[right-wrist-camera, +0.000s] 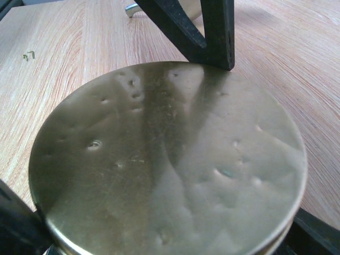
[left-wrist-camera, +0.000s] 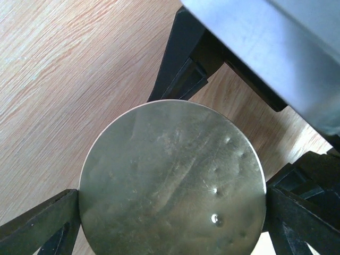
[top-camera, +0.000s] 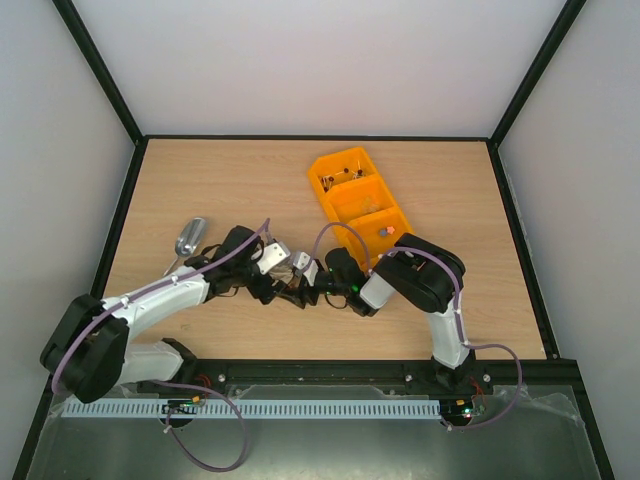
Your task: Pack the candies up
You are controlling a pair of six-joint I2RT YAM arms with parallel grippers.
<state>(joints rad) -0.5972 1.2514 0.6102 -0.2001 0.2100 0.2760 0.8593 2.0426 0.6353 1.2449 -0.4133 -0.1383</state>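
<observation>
A round gold lid fills the left wrist view, and my left gripper is shut on its rim, a black finger on each side. The lid also fills the right wrist view. My right gripper grips just under it, apparently on the jar it covers; only its finger bases show at the bottom corners. In the top view both grippers meet at mid-table, left and right, hiding the lid. A few candies lie in the orange tray, with darker pieces in its far compartment.
A silver metal scoop lies on the wooden table left of the arms. The orange tray has three compartments and sits right of centre, toward the back. Black frame rails border the table. A tiny scrap lies on the wood.
</observation>
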